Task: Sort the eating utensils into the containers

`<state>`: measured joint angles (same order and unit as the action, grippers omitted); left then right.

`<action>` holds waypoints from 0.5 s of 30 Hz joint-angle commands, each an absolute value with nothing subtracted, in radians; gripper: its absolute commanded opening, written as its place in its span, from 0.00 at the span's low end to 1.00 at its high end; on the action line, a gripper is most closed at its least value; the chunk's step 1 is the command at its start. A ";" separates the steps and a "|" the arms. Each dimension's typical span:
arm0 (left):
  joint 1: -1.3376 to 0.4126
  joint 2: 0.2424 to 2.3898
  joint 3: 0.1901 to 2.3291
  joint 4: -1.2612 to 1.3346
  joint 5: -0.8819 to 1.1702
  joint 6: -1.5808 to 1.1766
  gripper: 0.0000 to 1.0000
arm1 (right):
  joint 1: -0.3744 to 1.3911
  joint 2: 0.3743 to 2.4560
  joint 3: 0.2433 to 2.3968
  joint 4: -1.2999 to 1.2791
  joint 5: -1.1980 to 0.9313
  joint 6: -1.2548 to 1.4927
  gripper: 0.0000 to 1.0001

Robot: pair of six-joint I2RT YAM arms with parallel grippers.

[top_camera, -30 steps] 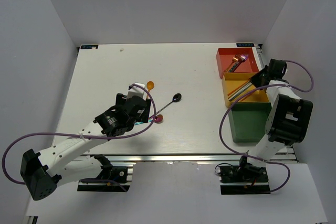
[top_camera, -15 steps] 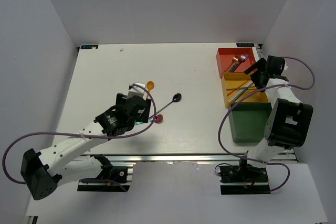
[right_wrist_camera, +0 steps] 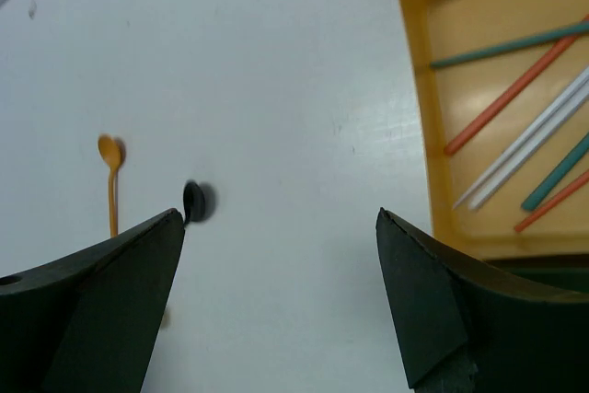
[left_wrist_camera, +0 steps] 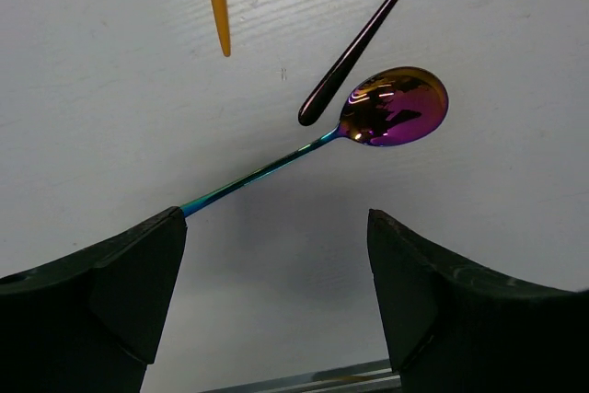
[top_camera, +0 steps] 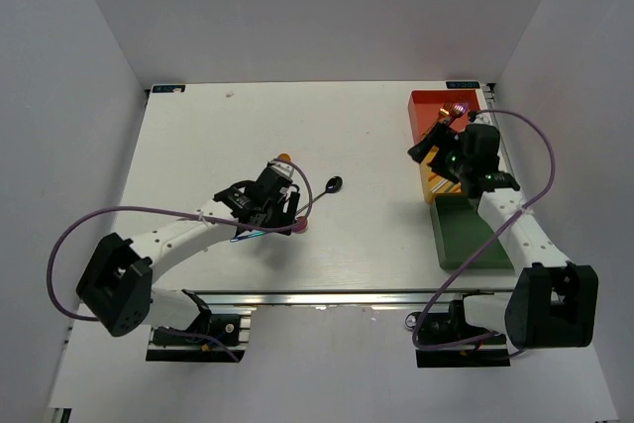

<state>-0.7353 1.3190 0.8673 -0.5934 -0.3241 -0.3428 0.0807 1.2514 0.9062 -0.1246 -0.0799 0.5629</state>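
The right gripper has swung off the yellow tray toward 9 o'clock, its jaws released and empty, with chopsticks lying inside the tray. The left gripper, jaws spread, has closed in over the iridescent spoon on the tabletop, the spoon's bowl at 1 o'clock. Grasping that spoon looks to be the next step.

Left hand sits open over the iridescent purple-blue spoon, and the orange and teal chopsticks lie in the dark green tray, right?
Wrong tray: the right wrist view shows the orange and teal chopsticks in the yellow plastic tray. The left hand is indeed open over the iridescent purple-blue spoon.
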 commanded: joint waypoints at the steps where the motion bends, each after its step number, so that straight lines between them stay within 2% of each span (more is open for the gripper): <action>1: -0.680 1.357 0.903 -0.564 -0.126 -0.330 0.88 | 0.091 1.159 0.830 -0.100 -0.192 0.522 0.89; 3: -0.667 1.394 0.899 -0.575 -0.142 -0.315 0.81 | 0.092 1.117 0.780 -0.095 -0.213 0.515 0.89; 9: -0.635 1.410 0.939 -0.565 -0.132 -0.322 0.80 | 0.091 1.006 0.721 -0.106 -0.247 0.488 0.89; 13: -0.621 1.462 1.108 -0.537 -0.215 -0.354 0.83 | 0.092 0.970 0.698 -0.098 -0.288 0.499 0.89; 15: -0.611 1.578 1.193 -0.554 -0.250 -0.357 0.80 | 0.091 0.962 0.692 -0.098 -0.311 0.502 0.89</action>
<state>-0.6300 1.4979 1.0706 -0.5972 -0.1905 -0.3393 0.0921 0.9829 0.7071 -0.1246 -0.2565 0.5140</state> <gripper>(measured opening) 0.811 0.894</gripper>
